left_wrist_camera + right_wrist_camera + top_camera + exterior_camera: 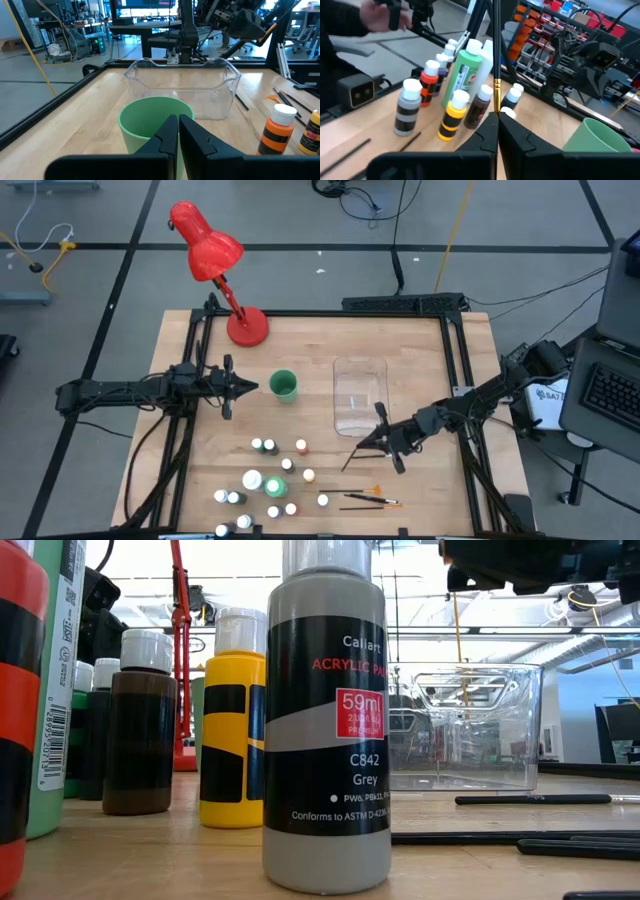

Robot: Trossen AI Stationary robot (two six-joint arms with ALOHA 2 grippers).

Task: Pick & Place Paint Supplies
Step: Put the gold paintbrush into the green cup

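Observation:
Several small white-capped paint bottles stand on their bases near the table's front; the right wrist view shows them too. My right gripper hangs over the table between the bottles and a clear container. It is shut on a thin dark-handled brush. Three more brushes lie flat near the front edge. My left gripper waits, shut and touching nothing, just left of a green cup. My right gripper pinches the brush between its two fingers, close to the gold ferrule. The fingers lie along the brush, and its dark handle sticks out ahead of the fingertips toward the bottles. In the high view the brush looks lifted clear of the table.
A red desk lamp stands on the table's far left corner. The green cup is right in front of my left fingers, with the clear container behind it. Bare wood lies between the cup and the bottles.

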